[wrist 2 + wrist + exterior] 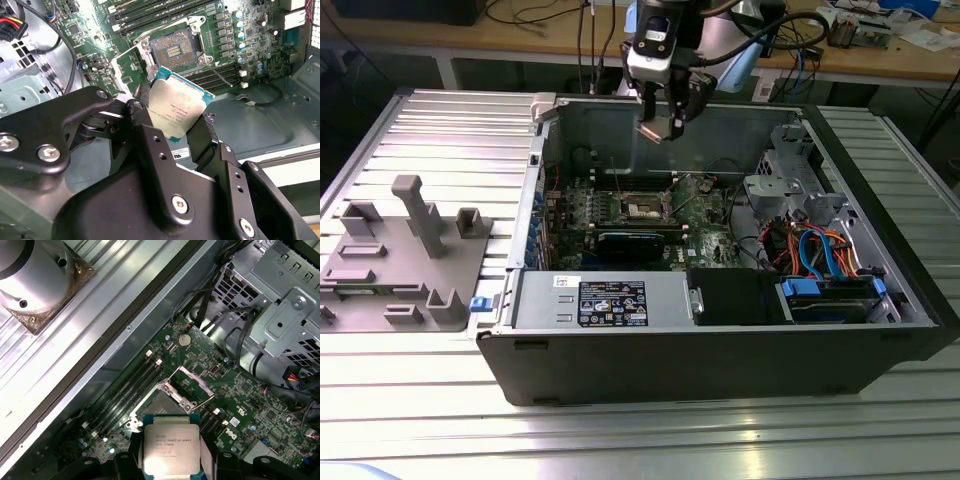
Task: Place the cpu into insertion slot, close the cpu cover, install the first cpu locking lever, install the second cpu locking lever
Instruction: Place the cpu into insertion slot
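Observation:
My gripper (660, 126) hangs above the open computer case, shut on the cpu (650, 132). Both wrist views show the cpu (177, 112) (170, 450) as a square silver chip, pinched by its edges between the black fingers (140, 112). It hangs tilted, well above the green motherboard (235, 405). The insertion slot (175, 49) (159, 404) lies open beneath and a little ahead of the chip, with its tan pin field exposed. The cpu cover (192, 385) stands hinged up at one side of the slot. In the exterior view the slot (645, 207) is straight below my gripper.
Black memory slots (150, 15) run beside the socket. A long black module (635, 240), the power supply (610, 300) and a drive bay with blue and orange cables (820, 250) are in the case. A grey fixture (400, 260) stands on the exterior view's left.

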`<state>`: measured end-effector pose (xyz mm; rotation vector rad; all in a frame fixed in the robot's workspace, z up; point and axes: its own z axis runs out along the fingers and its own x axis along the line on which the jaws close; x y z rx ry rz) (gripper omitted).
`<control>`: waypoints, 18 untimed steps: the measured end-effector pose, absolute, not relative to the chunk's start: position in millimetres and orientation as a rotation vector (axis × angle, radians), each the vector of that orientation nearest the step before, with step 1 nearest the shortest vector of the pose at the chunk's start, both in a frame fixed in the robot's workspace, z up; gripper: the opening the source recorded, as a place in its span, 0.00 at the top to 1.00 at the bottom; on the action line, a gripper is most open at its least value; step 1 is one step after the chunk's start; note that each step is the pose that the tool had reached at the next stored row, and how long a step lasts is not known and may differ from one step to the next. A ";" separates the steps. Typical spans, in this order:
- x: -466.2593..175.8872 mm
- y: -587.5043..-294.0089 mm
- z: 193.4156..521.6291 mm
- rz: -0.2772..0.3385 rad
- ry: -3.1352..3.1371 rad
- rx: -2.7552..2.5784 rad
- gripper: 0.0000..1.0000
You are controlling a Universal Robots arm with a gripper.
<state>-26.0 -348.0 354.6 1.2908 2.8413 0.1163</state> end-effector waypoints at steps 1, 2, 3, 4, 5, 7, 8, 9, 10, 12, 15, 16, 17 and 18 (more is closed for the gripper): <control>-26.0 -348.0 354.5 0.116 2.833 1.309 0.46; -26.0 -348.0 354.5 0.116 2.822 1.329 0.46; -26.0 -348.0 354.4 0.116 2.814 1.345 0.46; -26.0 -348.0 354.3 0.115 2.804 1.365 0.46; -26.1 -348.0 354.2 0.115 2.793 1.387 0.46; -26.0 -348.0 354.1 0.115 2.773 1.424 0.46; -26.0 -348.0 354.1 0.114 2.763 1.442 0.46; -26.0 -348.0 354.0 0.113 2.754 1.458 0.46; -26.0 -348.0 353.8 0.112 2.740 1.483 0.46; -26.0 -348.0 353.6 0.111 2.718 1.520 0.46; -26.0 -348.0 352.9 0.109 2.654 1.624 0.46; -26.0 -348.0 352.8 0.108 2.641 1.644 0.46; -26.0 -348.0 352.8 0.108 2.630 1.661 0.46; -25.9 -348.0 352.8 0.107 2.619 1.677 0.46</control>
